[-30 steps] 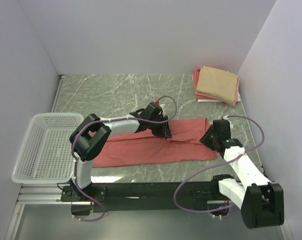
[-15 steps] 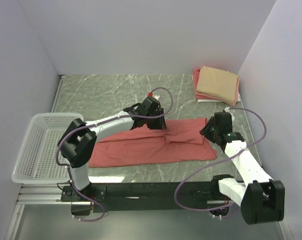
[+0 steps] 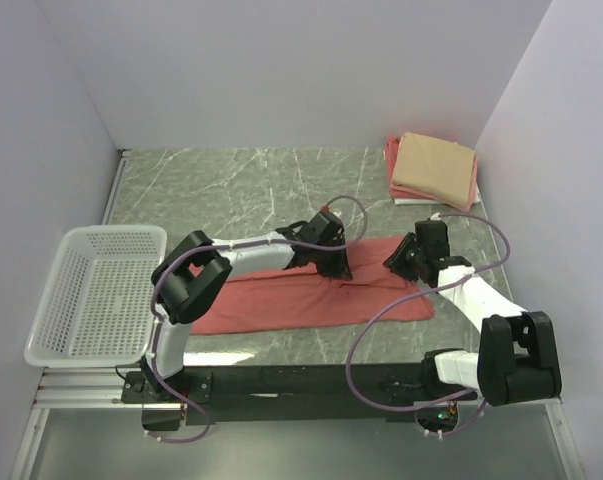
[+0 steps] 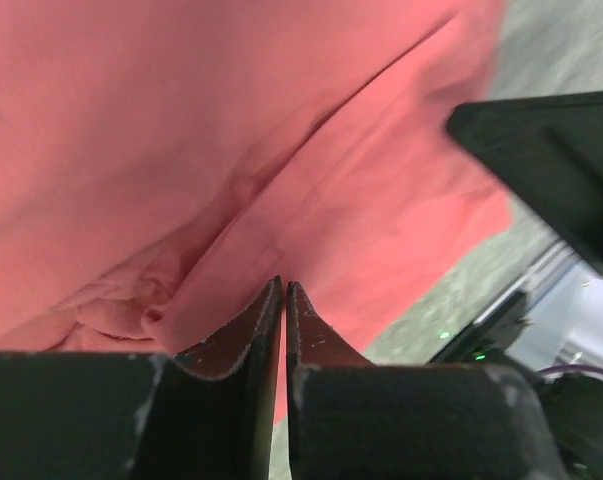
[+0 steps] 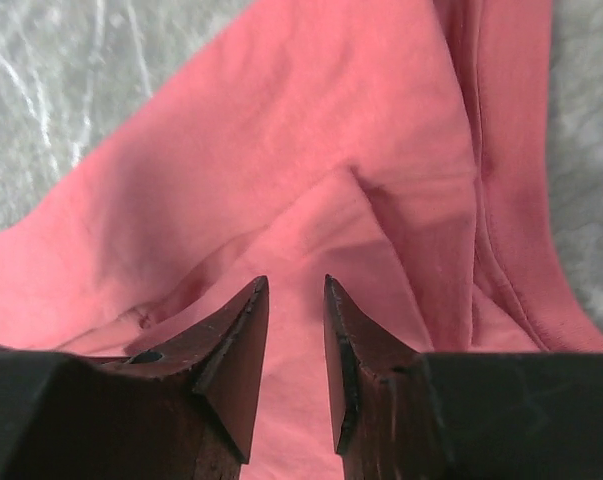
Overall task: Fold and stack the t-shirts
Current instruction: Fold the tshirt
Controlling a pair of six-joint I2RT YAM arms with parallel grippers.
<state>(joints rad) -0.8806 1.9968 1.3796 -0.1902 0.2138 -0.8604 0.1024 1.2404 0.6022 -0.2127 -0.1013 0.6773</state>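
Off the L end of the salmon-red tee (image 3: 281,298), near it but not touching: white mesh basket (image 3: 91,290), open side up.

Salmon-red tee spread as a long band on the marble table (image 3: 231,185), wrinkled, w/ a raised fold ridge running through its middle part. L end partly hidden behind the L arm's elbow.

Over the tee's fold ridge, just R of its middle: L gripper (image 3: 333,264), tips down at the cloth. In the L wrist view, fingers (image 4: 253,335) squeezed nearly together, only a hairline slit left between. Small pucker of cloth bunched against the L-hand finger; can't tell whether any fabric is actually caught in the slit.

At the tee's R end, by the far corner: R gripper (image 3: 406,258), pointed down at the cloth. In the R wrist view, fingers (image 5: 231,340) a narrow gap apart, red fabric showing through the gap, nothing clamped. Tips low over the tee; contact not clear.

Beyond the tee's R end, well apart toward the back: folded tan tee (image 3: 436,168) stacked on a folded pink tee (image 3: 391,152), pink edges peeking out round the tan.
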